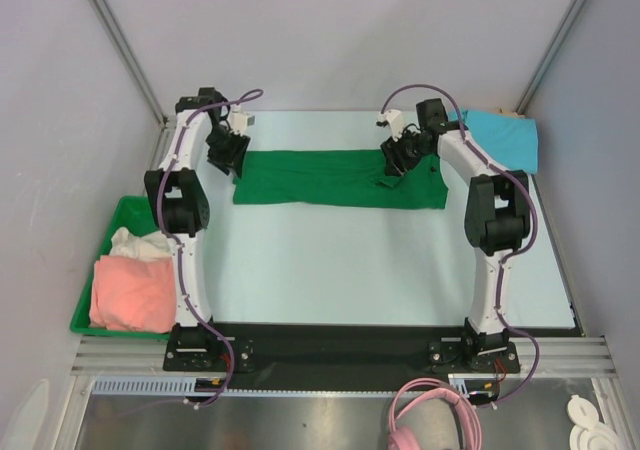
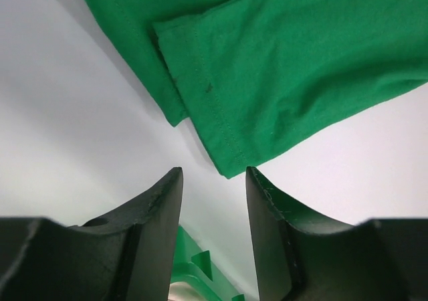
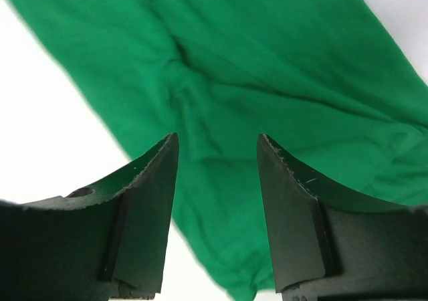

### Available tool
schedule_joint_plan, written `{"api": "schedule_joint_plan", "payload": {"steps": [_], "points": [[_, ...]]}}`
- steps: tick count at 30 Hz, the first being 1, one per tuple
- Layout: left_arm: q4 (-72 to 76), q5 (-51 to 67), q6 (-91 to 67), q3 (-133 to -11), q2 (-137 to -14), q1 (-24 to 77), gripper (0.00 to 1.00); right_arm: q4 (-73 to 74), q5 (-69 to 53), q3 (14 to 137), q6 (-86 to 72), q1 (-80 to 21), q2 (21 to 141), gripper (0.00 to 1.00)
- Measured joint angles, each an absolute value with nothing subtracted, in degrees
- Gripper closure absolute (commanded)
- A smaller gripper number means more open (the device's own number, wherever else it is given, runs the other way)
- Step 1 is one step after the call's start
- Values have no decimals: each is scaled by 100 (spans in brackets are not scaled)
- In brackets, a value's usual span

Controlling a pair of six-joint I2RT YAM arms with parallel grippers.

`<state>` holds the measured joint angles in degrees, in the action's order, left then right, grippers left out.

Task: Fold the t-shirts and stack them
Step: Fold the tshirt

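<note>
A dark green t-shirt (image 1: 340,178) lies folded into a long band across the far part of the table. My left gripper (image 1: 228,150) hovers at its left end. In the left wrist view that gripper (image 2: 214,174) is open, and the shirt's corner (image 2: 227,160) lies just beyond the fingertips with nothing between them. My right gripper (image 1: 395,158) is over the shirt's right part. It is open (image 3: 217,140) above wrinkled green cloth (image 3: 267,60) and holds nothing. A turquoise t-shirt (image 1: 500,135) lies at the far right. Salmon-pink (image 1: 130,292) and white (image 1: 135,242) t-shirts sit at the left.
The pink and white shirts rest in a bright green plastic tray (image 1: 120,210) off the table's left edge; a piece of it shows between the left fingers (image 2: 194,267). Grey walls enclose the table on three sides. A pair of pink headphones lies below the arm bases.
</note>
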<state>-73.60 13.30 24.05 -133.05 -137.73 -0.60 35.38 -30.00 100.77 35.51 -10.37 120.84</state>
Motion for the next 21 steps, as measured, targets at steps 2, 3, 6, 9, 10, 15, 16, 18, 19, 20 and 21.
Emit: {"api": "schedule_joint_plan", "payload": {"steps": [2, 3, 6, 9, 10, 15, 16, 18, 19, 20, 21], "points": [[-7367, 1361, 2408, -13198, -13782, -60, 54, 3577, -2982, 10298, 3555, -1024, 12363, 44], [-7387, 1374, 2410, -13155, -13806, -60, 55, 3588, -2965, 10385, 3557, -1024, 12475, 44], [-7415, 1380, 2410, -13052, -13917, -60, 56, 3616, -2886, 10512, 3583, -1015, 12639, 44], [-7439, 1402, 2412, -13004, -14057, -60, 57, 3688, -2823, 10519, 3671, -1044, 12645, 44], [-7441, 1417, 2412, -13004, -14105, -60, 57, 3734, -2805, 10534, 3712, -1061, 12645, 44], [-7450, 1439, 2412, -12997, -14197, -60, 59, 4025, -2766, 10589, 3863, -1151, 12645, 44], [-7452, 1446, 2412, -12995, -14199, -60, 58, 4069, -2764, 10589, 3889, -1162, 12645, 44], [-7452, 1476, 2412, -12995, -14199, -60, 59, 4150, -2749, 10586, 3942, -1184, 12645, 45], [-7450, 1483, 2410, -12995, -14199, -60, 59, 4182, -2735, 10586, 3959, -1190, 12645, 45], [-7450, 1492, 2410, -12995, -14199, -60, 59, 4195, -2720, 10586, 3972, -1190, 12645, 45], [-7450, 1500, 2410, -12995, -14199, -60, 59, 4204, -2689, 10586, 3988, -1190, 12645, 45]]}}
